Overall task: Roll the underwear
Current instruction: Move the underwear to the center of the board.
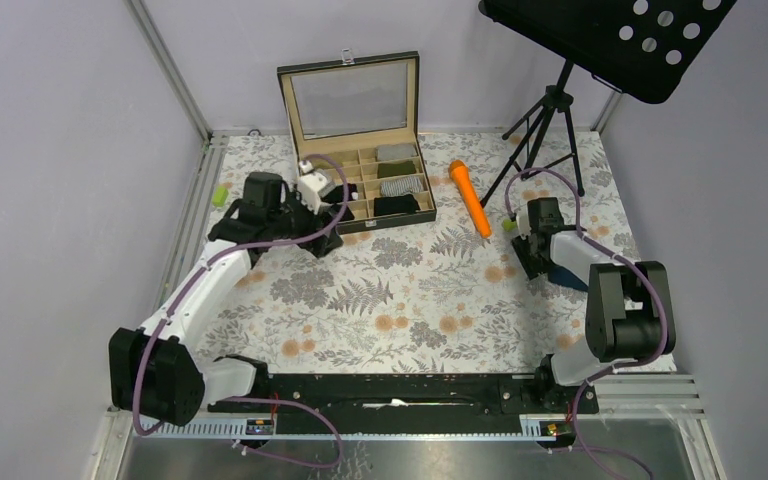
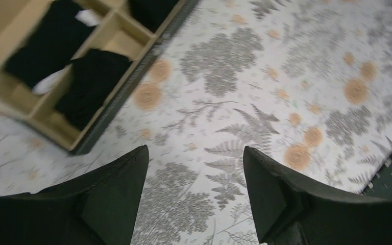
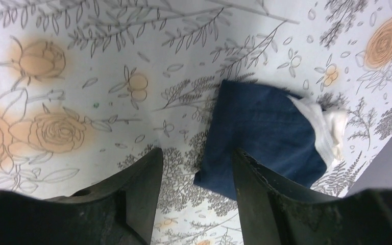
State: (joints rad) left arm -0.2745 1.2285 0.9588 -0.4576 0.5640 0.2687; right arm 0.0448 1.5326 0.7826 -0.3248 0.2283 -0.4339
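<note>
Right end effector [image 3: 196, 153], released, hovers at edge of navy brief [image 3: 265, 143], likely to start rolling; left end effector [image 2: 195, 149] released beside box [image 2: 107, 115]

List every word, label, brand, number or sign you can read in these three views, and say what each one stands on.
None: no text can be read in any view.
The compartment box, the orange stick, the music stand, the navy underwear and the floral tablecloth show no lettering.
</note>
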